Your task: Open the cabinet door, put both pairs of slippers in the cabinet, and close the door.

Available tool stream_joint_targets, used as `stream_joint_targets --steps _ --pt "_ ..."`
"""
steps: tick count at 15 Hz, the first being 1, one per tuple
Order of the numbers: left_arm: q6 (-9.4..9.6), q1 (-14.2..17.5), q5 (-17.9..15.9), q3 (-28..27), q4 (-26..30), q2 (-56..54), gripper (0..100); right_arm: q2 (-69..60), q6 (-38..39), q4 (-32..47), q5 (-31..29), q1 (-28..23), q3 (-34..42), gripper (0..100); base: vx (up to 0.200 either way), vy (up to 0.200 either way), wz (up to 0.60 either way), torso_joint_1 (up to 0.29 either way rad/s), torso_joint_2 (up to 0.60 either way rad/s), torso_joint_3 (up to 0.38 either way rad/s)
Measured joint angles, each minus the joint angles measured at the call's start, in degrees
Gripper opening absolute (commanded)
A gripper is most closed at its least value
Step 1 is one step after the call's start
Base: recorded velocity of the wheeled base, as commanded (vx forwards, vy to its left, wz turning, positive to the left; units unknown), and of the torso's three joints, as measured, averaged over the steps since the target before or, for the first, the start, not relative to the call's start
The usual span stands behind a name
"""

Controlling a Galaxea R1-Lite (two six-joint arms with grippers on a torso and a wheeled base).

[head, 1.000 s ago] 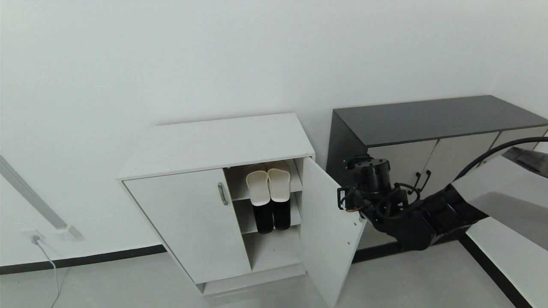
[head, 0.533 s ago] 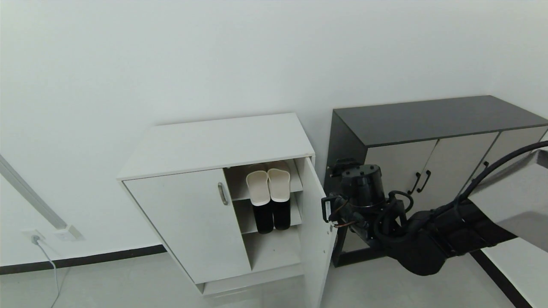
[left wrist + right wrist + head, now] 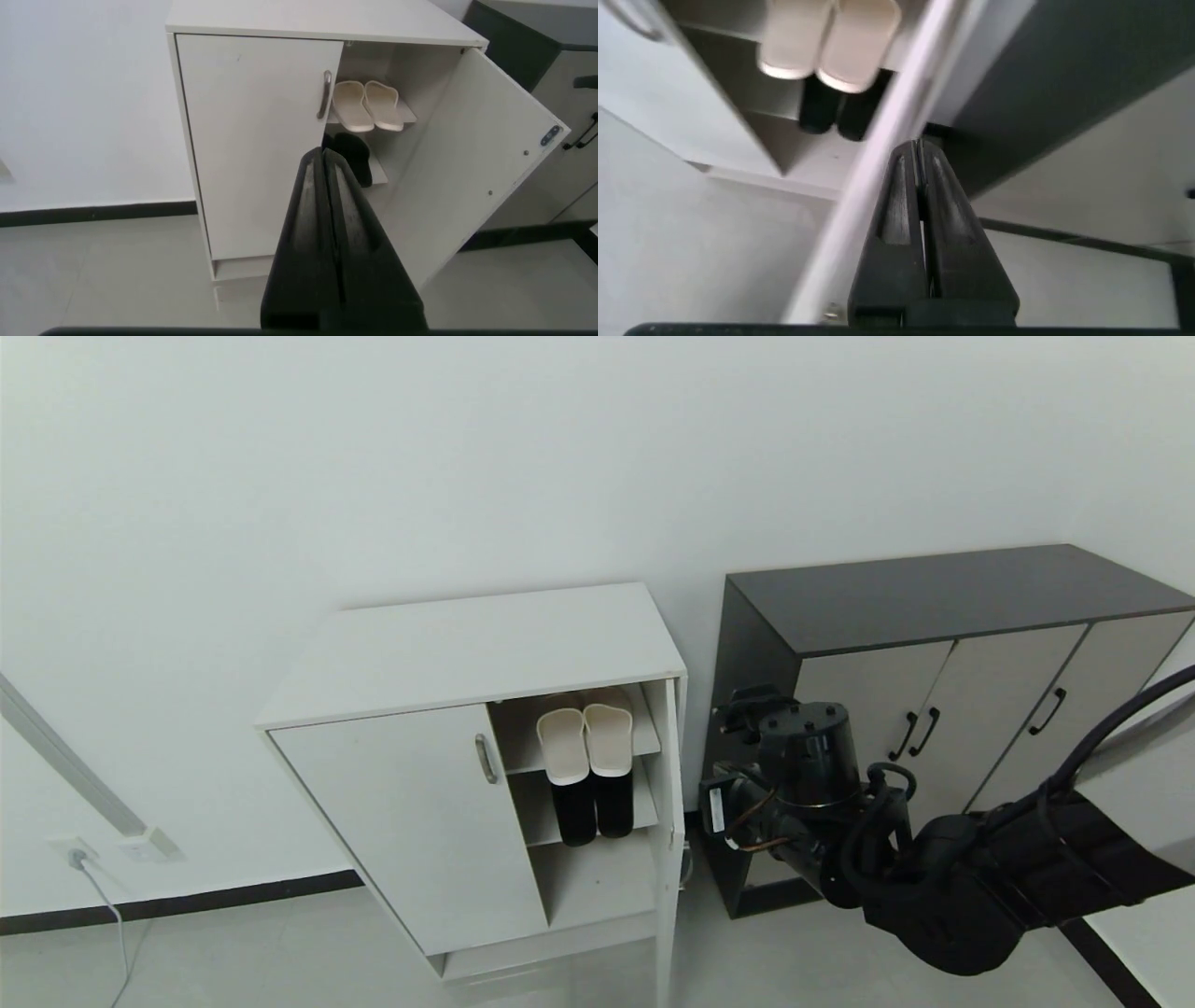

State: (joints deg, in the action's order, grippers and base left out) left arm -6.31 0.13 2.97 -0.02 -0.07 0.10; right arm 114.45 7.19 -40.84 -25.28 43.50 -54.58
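The white cabinet (image 3: 467, 653) stands against the wall with its left door (image 3: 411, 821) closed. Its right door (image 3: 667, 859) stands partly open, edge-on in the head view. A white pair of slippers (image 3: 585, 742) lies on the upper shelf and a black pair (image 3: 593, 807) on the shelf below. My right arm (image 3: 803, 765) is just right of the open door, on its outer side. In the right wrist view my right gripper (image 3: 921, 154) is shut and empty, close to the door's edge (image 3: 878, 205). My left gripper (image 3: 323, 163) is shut and empty, held back in front of the cabinet.
A dark-topped sideboard (image 3: 934, 588) with pale doors stands right of the cabinet, close behind my right arm. A wall socket and cable (image 3: 79, 859) are low on the left. Bare floor (image 3: 233, 961) lies before the cabinet.
The right door has swung from wide open to edge-on, towards the cabinet. My right arm has moved left along with it, staying at its outer face.
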Motion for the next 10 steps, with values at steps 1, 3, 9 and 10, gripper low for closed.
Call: stream_joint_targets --steps 1,3,9,10 --pt "0.00 0.00 0.00 -0.05 0.00 0.00 0 0.00 0.00 -0.07 0.09 -0.01 0.06 0 0.000 0.000 0.00 0.000 0.00 0.000" --pt "0.00 0.05 0.00 -0.02 0.00 0.00 0 -0.02 -0.02 -0.33 0.11 -0.45 0.11 0 0.000 0.000 0.00 0.000 0.00 0.000" --pt "0.00 0.00 0.00 0.00 0.02 0.00 0 0.20 0.00 -0.32 0.73 -1.38 0.72 0 0.000 0.000 0.30 0.000 0.00 0.000" --pt "0.00 0.07 0.00 -0.02 0.00 0.00 0 0.20 0.02 -0.44 0.93 -1.55 0.72 0 0.000 0.000 0.60 0.007 0.01 0.007"
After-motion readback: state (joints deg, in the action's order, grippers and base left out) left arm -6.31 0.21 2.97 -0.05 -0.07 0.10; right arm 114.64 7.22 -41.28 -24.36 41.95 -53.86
